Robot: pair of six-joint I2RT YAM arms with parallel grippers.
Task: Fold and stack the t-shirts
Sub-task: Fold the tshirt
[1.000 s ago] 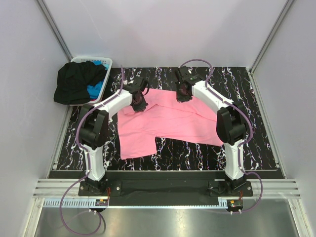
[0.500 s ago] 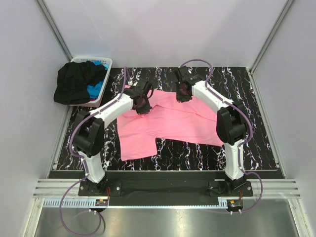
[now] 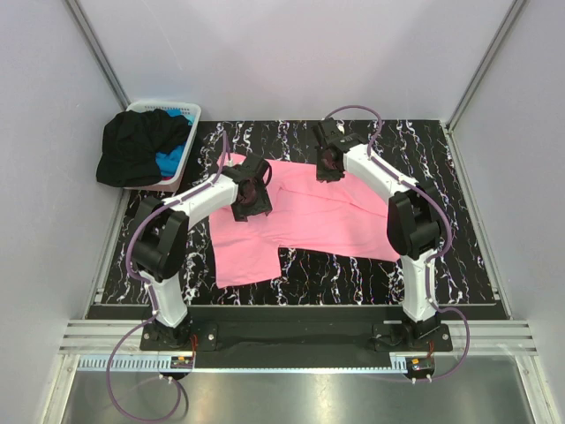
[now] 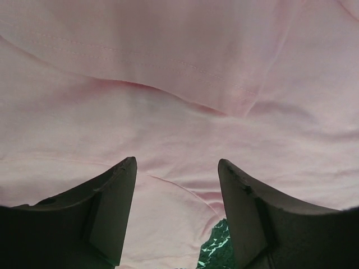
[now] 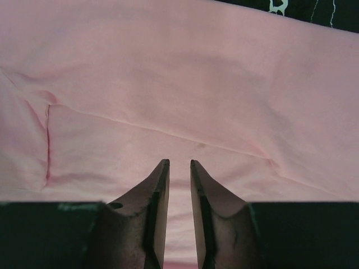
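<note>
At the far left corner, a white slotted basket (image 3: 191, 111) is sitting on the worktop (image 3: 424, 150). The black t-shirt (image 3: 132, 148) is spilling over the basket's left rim in a bunched heap, and the blue t-shirt (image 3: 168, 162) is peeking out from under it on the basket's right side (only a small patch is showing).

Moving right, the left tool (image 4: 176, 167) is hanging over the left part of the pink t-shirt (image 3: 309, 221), close above the cloth. Its jaws are standing well apart and are grasping nothing. In the left wrist view, pink fabric with a stitched hem is filling the space beyond the fingers, with a sliver of the marbled worktop showing between them.

The pink t-shirt is lying spread across the middle of the worktop, rumpled near its far edge, with one section reaching toward the near left.

Further right, the right tool (image 5: 179, 163) is held up over the shirt's far edge. Its jaws are standing almost together, leaving a narrow slit, and I cannot tell whether they are pinching any cloth.
</note>
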